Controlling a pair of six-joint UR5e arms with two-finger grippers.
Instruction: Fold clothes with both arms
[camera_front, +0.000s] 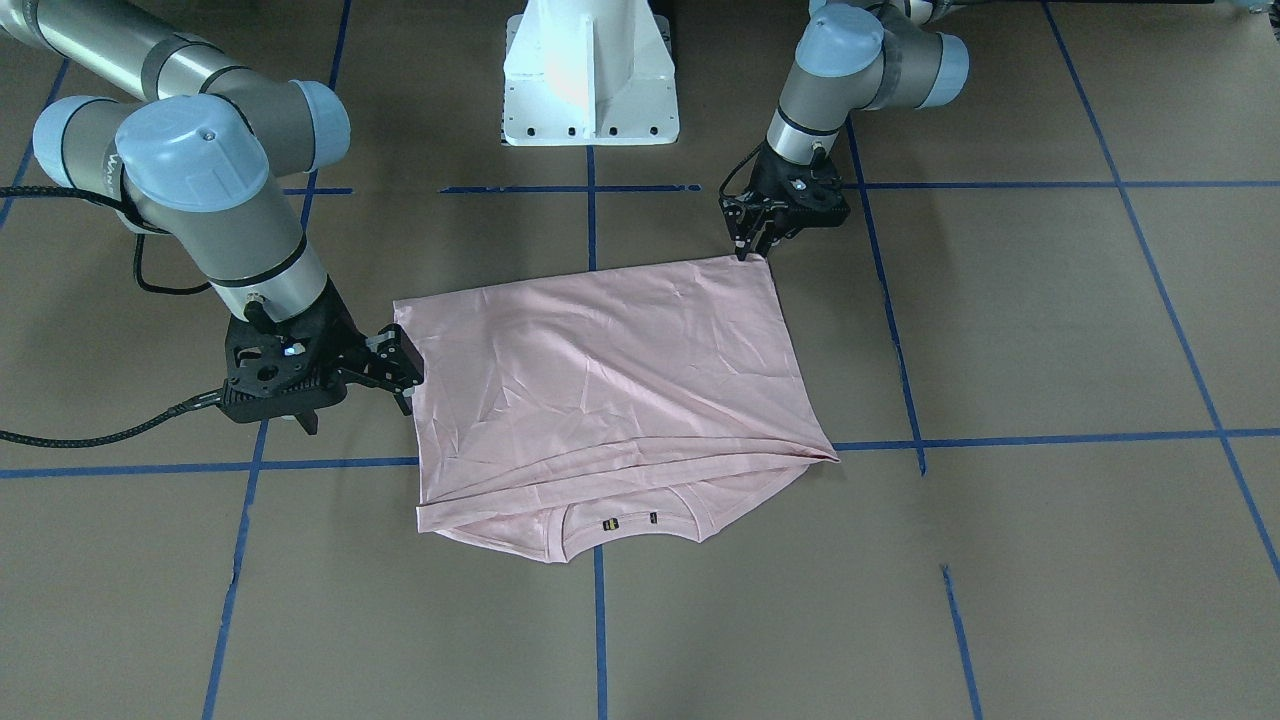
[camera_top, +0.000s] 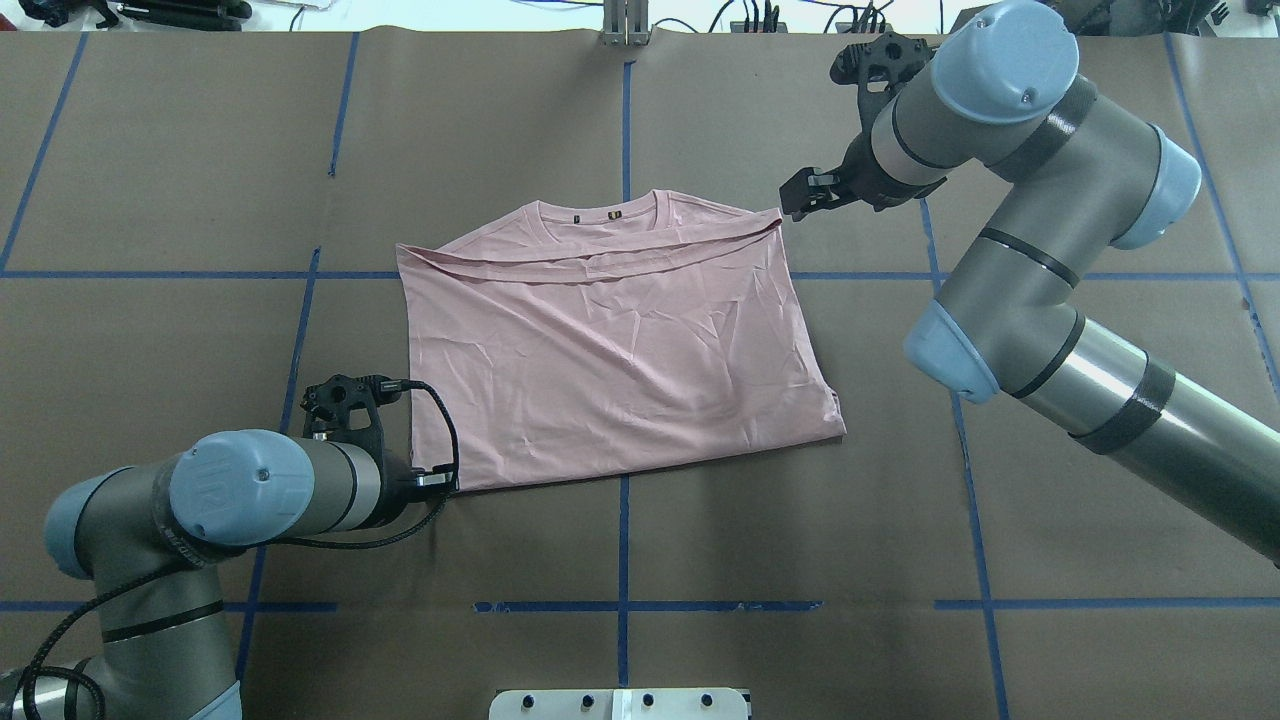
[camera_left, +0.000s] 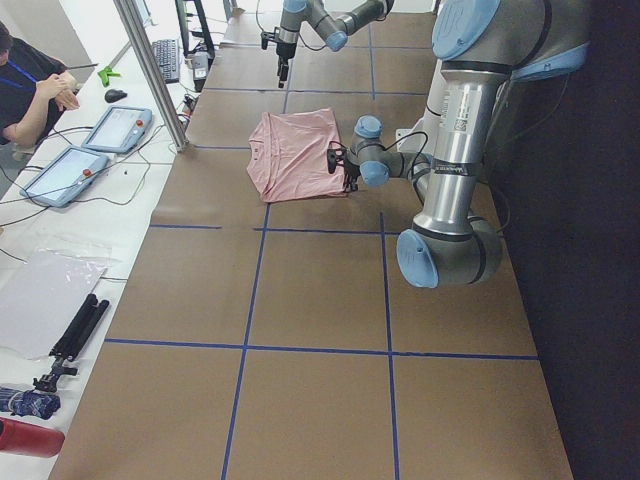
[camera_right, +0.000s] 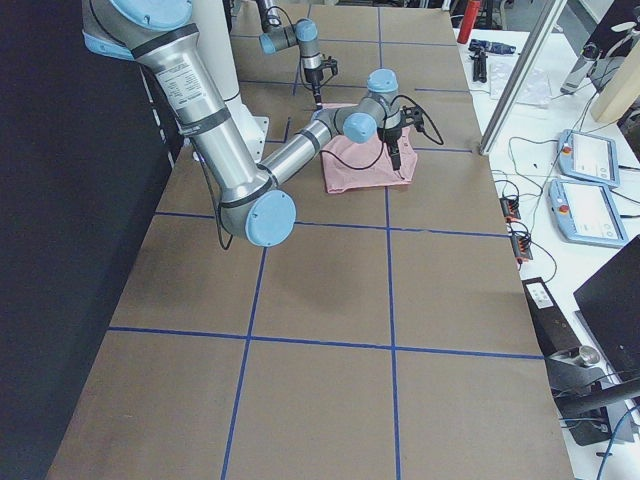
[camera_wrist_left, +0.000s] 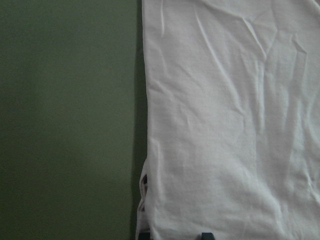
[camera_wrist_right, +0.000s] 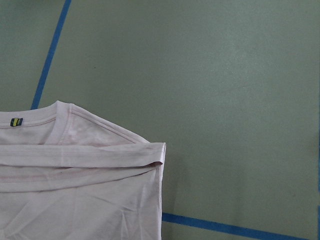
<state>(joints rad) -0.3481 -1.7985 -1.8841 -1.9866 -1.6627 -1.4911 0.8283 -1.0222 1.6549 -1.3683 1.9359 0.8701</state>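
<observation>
Two opposite corners covered. Why? (op.)

(obs.) Your pink T-shirt lies flat on the papered table, folded in half, hem up by the collar. Left gripper sits low at the robot-side L corner, jaws apart astride the edge, prob. to pinch it. Right gripper hovers over the far R corner, jaws spread, holding nothing. Next fold, I'd guess.
</observation>
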